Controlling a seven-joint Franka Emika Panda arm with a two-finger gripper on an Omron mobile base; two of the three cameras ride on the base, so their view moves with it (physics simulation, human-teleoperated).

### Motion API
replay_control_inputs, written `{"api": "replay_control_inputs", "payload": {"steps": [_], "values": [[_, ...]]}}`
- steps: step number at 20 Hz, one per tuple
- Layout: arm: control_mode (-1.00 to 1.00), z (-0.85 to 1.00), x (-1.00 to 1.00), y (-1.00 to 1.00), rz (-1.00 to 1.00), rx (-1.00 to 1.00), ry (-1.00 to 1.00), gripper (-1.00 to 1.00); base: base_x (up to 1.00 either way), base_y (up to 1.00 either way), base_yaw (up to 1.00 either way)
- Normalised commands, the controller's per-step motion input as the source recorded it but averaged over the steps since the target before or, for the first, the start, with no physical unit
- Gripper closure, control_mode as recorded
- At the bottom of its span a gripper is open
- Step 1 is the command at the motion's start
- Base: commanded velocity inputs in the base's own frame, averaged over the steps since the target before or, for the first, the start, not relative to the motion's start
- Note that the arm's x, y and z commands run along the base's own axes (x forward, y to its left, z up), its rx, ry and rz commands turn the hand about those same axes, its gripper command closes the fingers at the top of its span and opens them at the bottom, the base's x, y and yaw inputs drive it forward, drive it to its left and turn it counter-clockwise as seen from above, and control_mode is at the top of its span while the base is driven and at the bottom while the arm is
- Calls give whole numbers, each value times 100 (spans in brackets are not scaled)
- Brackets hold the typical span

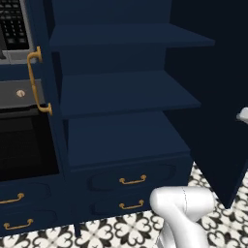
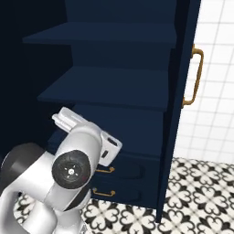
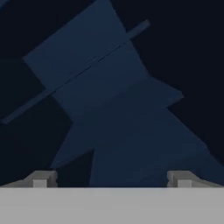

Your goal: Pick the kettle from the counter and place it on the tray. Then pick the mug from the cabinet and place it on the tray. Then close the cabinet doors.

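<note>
Navy cabinet (image 1: 121, 92) doors gape, shelves bare; gripper (image 3: 112, 178) spread wide, holding nothing: push each door fully shut.

Well off to the left of my gripper (image 3: 111, 179) I see a black oven door (image 1: 24, 145), with a grey knob panel (image 1: 19, 92) above it and low navy drawers (image 1: 19, 210) beneath. Below the gripper lies black-and-white patterned floor tile (image 1: 131, 227). White wall tiles (image 2: 215, 91) sit off to its right.
</note>
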Motion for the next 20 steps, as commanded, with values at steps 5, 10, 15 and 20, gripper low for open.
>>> {"api": "replay_control_inputs", "payload": {"steps": [5,10,15,20], "values": [[-100,43,-50,-67,-3,14,-18,-100,0,0,0],[-100,4,-43,-91,0,17,-22,-100,0,0,0],[-100,-29,18,-79,7,19,-12,-100,0,0,0],[-100,-32,69,-36,26,11,0,-100,0,0,0]]}}
